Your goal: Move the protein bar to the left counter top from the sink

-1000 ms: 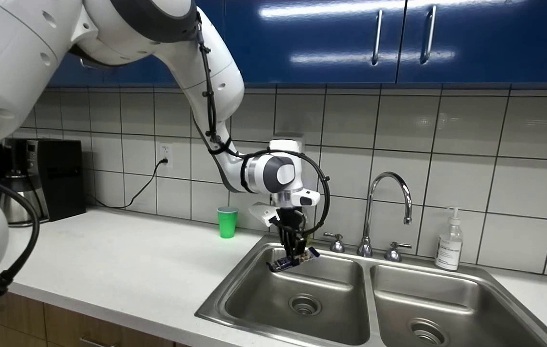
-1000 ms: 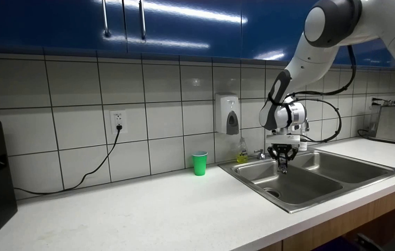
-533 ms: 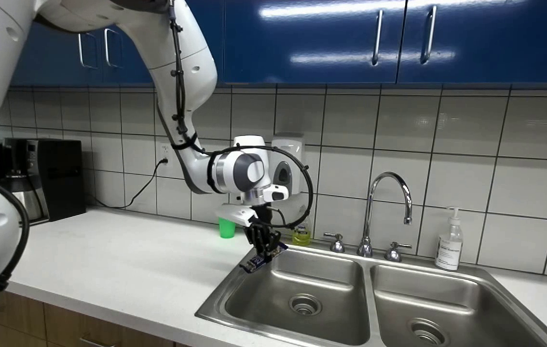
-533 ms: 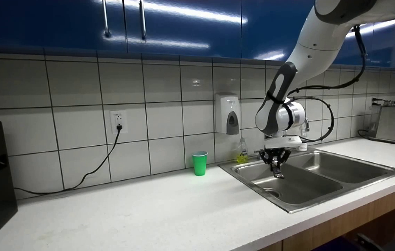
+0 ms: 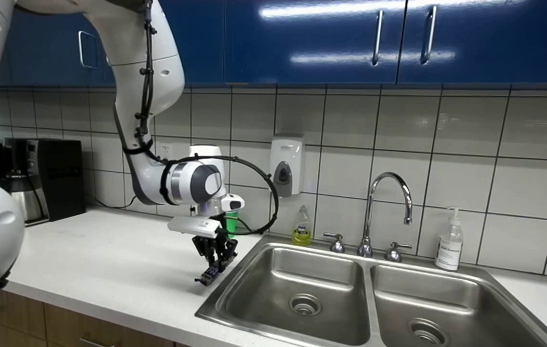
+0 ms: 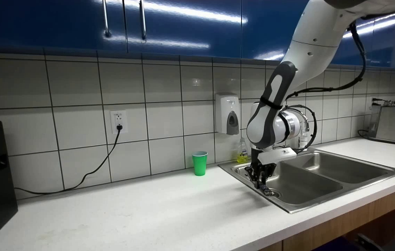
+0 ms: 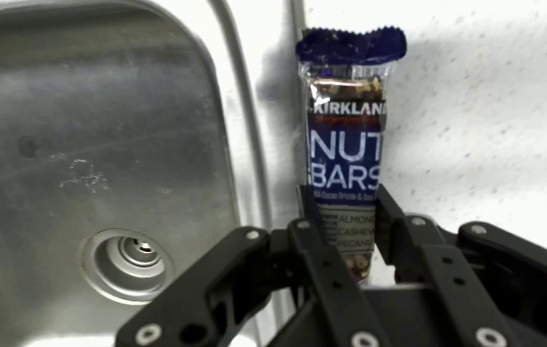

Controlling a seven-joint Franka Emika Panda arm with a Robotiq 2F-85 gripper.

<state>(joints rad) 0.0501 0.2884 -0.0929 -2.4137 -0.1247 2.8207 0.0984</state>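
While the pale bench (image 5: pixel 104 260) runs along the left of an exterior view, the tool (image 5: pixel 218 264) points down at its sink-side end, fingers drawn in against both long edges of the protein bar (image 7: pixel 346 154), holding it by the edge of the sink (image 5: pixel 336 315). Whether the bar touches anything below, I cannot tell. Farther right stand a bottle of yellow liquid (image 5: pixel 301 235), the faucet (image 5: pixel 364 248) and a pump bottle (image 5: pixel 449 246).
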